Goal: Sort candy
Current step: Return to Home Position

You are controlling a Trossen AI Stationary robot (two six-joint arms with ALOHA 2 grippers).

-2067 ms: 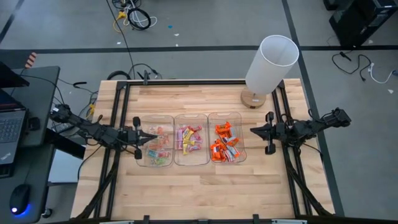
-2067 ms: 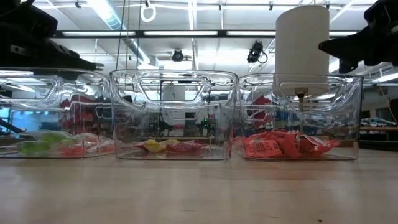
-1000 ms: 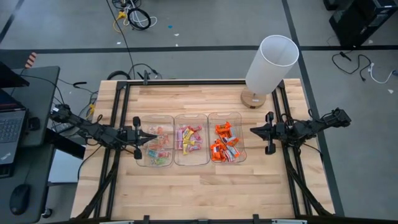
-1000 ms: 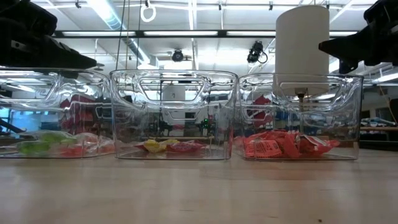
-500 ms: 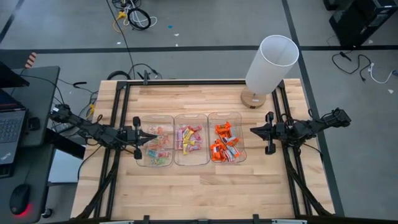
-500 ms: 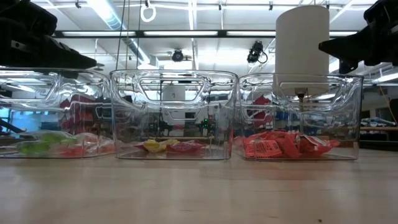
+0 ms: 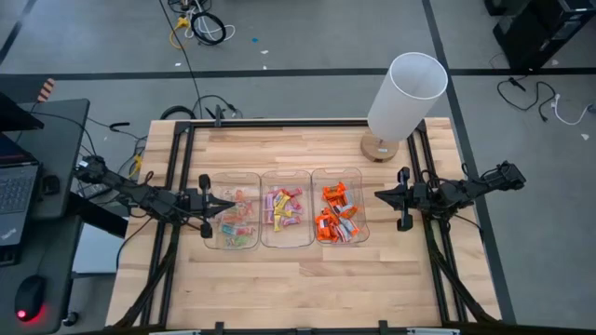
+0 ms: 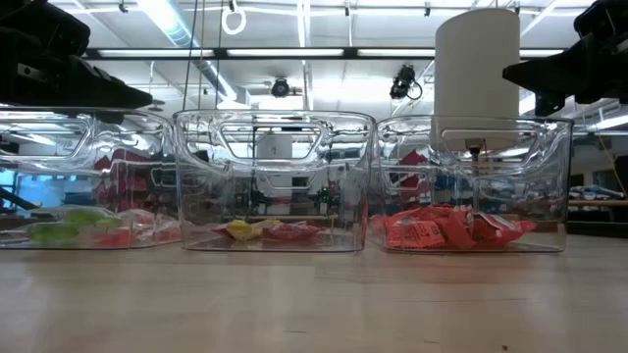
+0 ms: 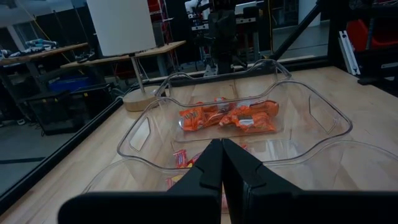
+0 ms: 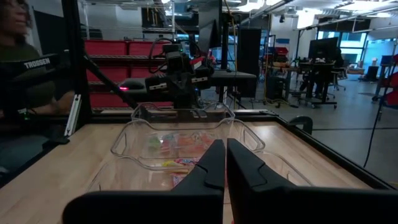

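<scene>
Three clear bins stand in a row mid-table, their bottoms on the wood. The left bin point(image 7: 233, 221) holds pale candy with green and red point(image 8: 74, 227). In the middle bin point(image 7: 285, 220) lies pink and yellow candy point(image 7: 283, 207). Orange candy point(image 7: 335, 212) fills the right bin point(image 7: 338, 218) and also shows from the left wrist point(image 9: 230, 117). My left gripper point(image 7: 230, 205) is shut and hangs level above the left bin's left rim. My right gripper point(image 7: 377, 196) is also shut and hangs level just right of the right bin. Nothing sits between either pair of fingers point(image 9: 222, 149) point(image 10: 221, 146).
A white cylindrical lamp point(image 7: 405, 98) on a round wooden base stands at the table's far right corner. Bare wood point(image 7: 298, 288) lies between the bins and the near edge. A person point(image 10: 18, 62) sits beyond the table's left side, near a desk with a laptop point(image 7: 14, 191).
</scene>
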